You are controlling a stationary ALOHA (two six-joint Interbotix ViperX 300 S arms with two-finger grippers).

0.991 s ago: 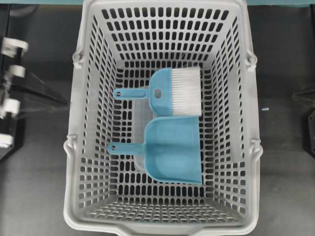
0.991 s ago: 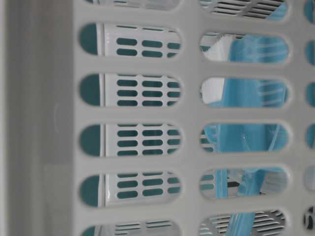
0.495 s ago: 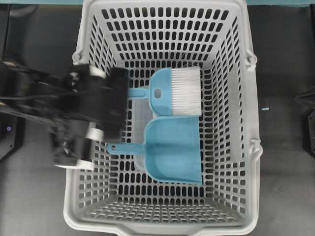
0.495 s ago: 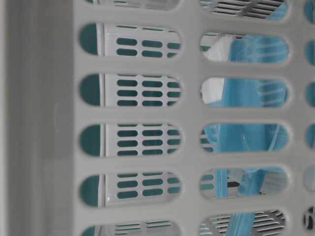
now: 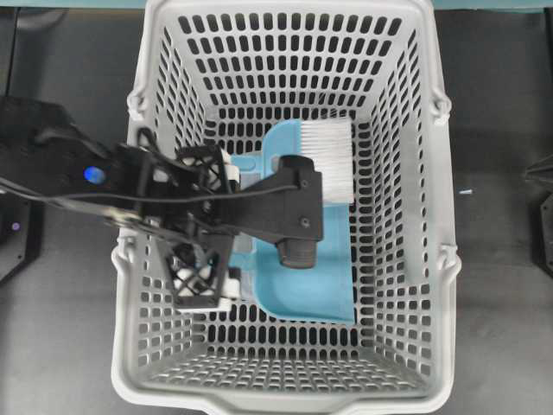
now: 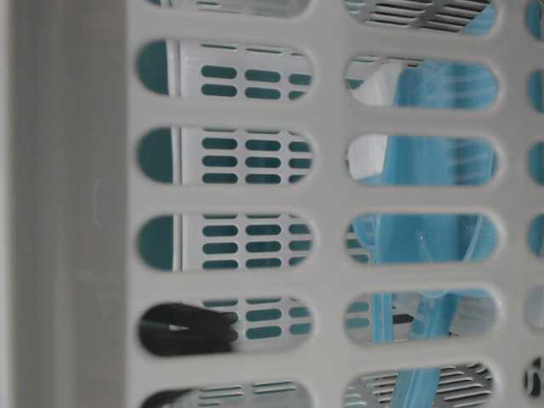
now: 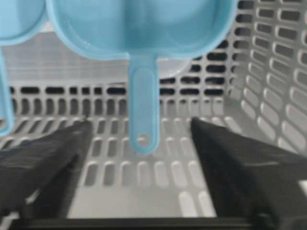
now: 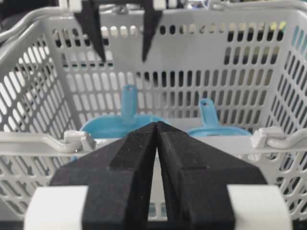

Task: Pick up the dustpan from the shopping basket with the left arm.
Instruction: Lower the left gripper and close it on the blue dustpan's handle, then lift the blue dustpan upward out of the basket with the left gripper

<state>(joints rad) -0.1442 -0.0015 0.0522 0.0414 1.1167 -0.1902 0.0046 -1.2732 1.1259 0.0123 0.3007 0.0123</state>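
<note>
- Overhead view: the flat teal-blue plastic dustpan (image 5: 315,277) is lying on the floor of the large light-grey slotted plastic shopping basket (image 5: 285,52), just beside the teal hand brush with white bristles (image 5: 321,160). The black left arm (image 5: 78,177) is reaching over the basket's left wall, and its open-frame left end effector (image 5: 206,226) is hanging above the spot where the dustpan's thin handle would lie; the arm is hiding that handle here. The approach looks largely made, but nothing is lifted.
- Table-level view: blue plastic is showing through the basket's oval slots, and a dark shape in a lower slot is too blurred to name.
- Left wrist view: the dustpan's handle (image 7: 143,108), with the hole at its end, is lying between the two black fingers (image 7: 45,155), which are standing wide apart and gripping nothing. I judge that lowering, closing on the handle and lifting are all left to do.
- Right wrist view: the right end effector (image 8: 157,132) is sitting outside the basket with its fingers pressed together on nothing, well apart from the dustpan.
</note>
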